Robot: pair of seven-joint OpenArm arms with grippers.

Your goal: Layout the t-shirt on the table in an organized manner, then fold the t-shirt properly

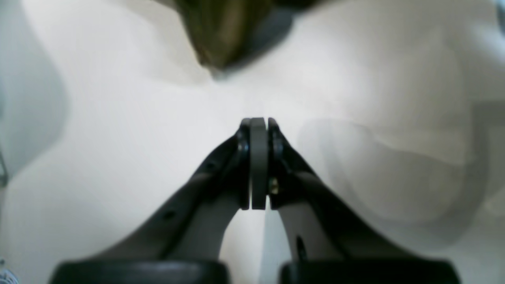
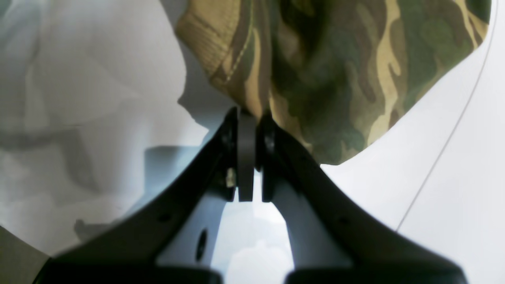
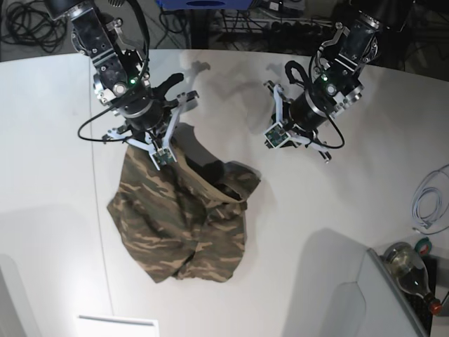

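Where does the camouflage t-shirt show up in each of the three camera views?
Left wrist: only a blurred tip of the t-shirt at the top centre, apart from the shut left pincer.
Right wrist: fills the upper middle and right, its edge clamped in the right pincer.
Base: left of centre, crumpled and hanging from that pincer down onto the table.
Shared landmark: the white table.

Base view overhead, wrist views close behind tools, sharing t-shirt (image 3: 184,217)

Soft matt camouflage cloth t-shirt (image 3: 179,225) on smooth white table (image 3: 49,126).
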